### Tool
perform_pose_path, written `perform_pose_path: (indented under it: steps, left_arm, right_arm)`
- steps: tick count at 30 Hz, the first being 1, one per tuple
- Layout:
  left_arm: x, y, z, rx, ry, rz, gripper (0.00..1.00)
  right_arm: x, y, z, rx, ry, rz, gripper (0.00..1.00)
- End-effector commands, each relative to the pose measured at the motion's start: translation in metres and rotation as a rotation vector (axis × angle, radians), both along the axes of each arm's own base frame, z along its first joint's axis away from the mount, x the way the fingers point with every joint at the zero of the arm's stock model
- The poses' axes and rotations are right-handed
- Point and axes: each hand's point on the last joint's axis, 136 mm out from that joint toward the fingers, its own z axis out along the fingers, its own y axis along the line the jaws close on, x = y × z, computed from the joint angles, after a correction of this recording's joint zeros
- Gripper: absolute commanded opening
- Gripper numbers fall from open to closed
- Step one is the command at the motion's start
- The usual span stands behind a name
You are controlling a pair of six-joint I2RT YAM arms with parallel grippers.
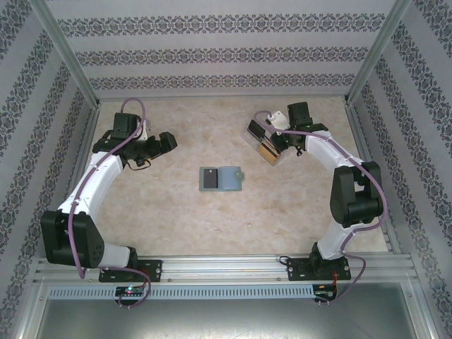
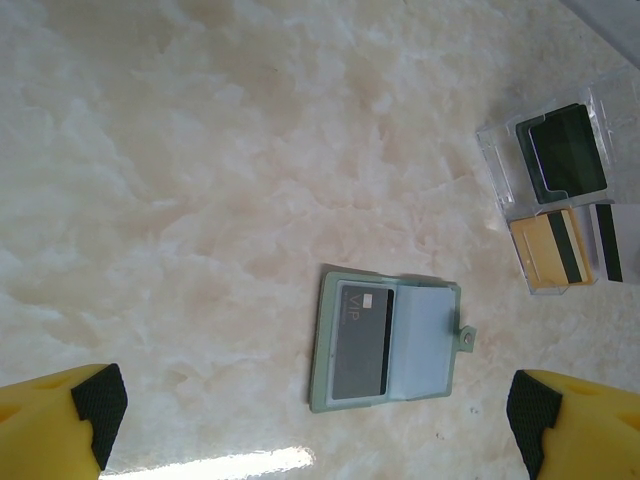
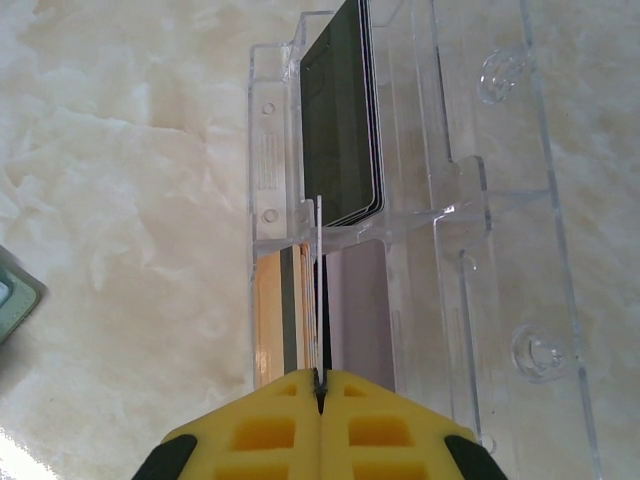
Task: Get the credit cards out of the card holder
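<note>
We see card holder (image 1: 221,179) open flat, bare table (image 1: 212,226) all round, long axis 3–9 o'clock; left gripper (image 1: 169,140) wide, right gripper (image 3: 320,378) pinches a card (image 3: 319,290).

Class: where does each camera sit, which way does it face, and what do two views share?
Top external: above and behind the arm bases, looking down on the table; both arms, left tool, right tool.
Left wrist: on the left arm, looking down at the open card holder; its spread yellow fingers frame the bottom corners.
Right wrist: on the right arm, looking down into the clear box; its tool is shut on a pale card, edge-on.
Shared: top and left wrist views both show card holder and clear box.
</note>
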Motion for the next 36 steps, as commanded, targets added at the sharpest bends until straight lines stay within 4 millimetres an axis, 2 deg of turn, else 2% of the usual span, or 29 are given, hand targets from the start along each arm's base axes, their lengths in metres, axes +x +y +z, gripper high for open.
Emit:
perform_pose_path:
  steps: [1,9,18,24,27,33,36]
  left_arm:
    - [0.001,0.002,0.004,0.0,-0.003,-0.012,1.0]
    - [0.002,0.0,0.001,-0.014,0.005,-0.02,1.0]
    - [0.002,-0.001,-0.003,-0.023,0.018,-0.024,1.0]
    - [0.002,-0.002,-0.004,-0.027,0.023,-0.026,1.0]
    - [0.002,-0.002,-0.004,-0.029,0.024,-0.028,0.99]
    - [0.003,-0.003,-0.004,-0.033,0.023,-0.032,1.0]
    - [0.003,-0.003,-0.002,-0.034,0.018,-0.033,1.0]
  right_arm:
    - [0.012,-0.011,0.002,-0.033,-0.019,-0.017,0.0]
    - [0.012,-0.02,-0.015,-0.093,0.013,-0.021,0.0]
    - [0.009,-0.02,-0.037,-0.113,0.078,0.006,0.0]
    - [0.009,-0.021,-0.036,-0.121,0.081,0.006,0.0]
    - [0.01,-0.023,-0.031,-0.122,0.073,-0.006,0.04]
    - [0.008,-0.026,-0.026,-0.134,0.075,-0.023,0.21]
    - [0.009,-0.025,-0.012,-0.114,0.037,-0.037,0.27]
